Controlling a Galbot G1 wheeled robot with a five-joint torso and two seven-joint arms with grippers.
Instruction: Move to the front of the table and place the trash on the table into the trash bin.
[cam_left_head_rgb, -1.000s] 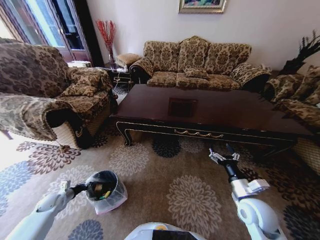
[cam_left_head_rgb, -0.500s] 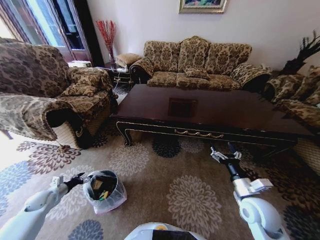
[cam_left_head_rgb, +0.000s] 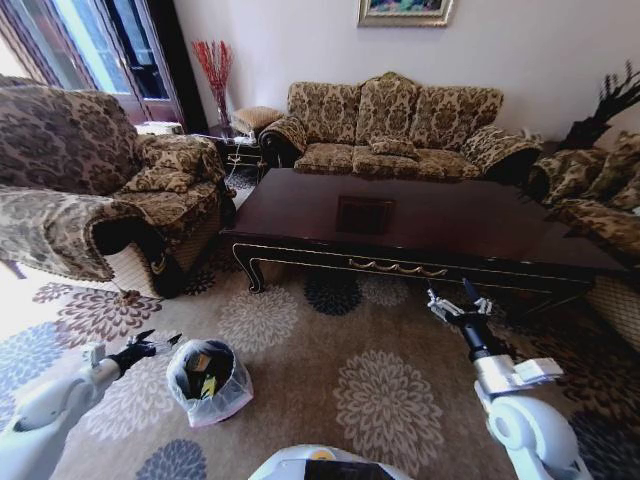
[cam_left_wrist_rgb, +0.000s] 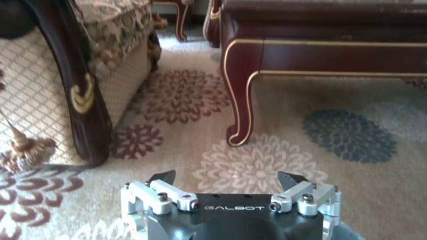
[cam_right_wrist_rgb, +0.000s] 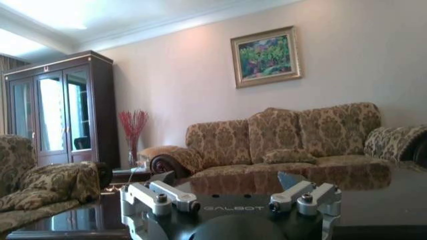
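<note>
Trash bin (cam_left_head_rgb: 208, 381) contents hard to make out. Left gripper (cam_left_head_rgb: 150, 344) just beside it, right gripper (cam_left_head_rgb: 459, 303) near table (cam_left_head_rgb: 420, 225) edge; both spread wide, empty.

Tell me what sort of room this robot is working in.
Most likely a home living room: a patterned sofa behind a glossy dark wooden coffee table, a matching armchair, a floral carpet and a framed painting.

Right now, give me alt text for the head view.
The trash bin sits on the floral carpet, items inside, with the open left gripper just beside it. The open right gripper hangs before the bare dark table.
</note>
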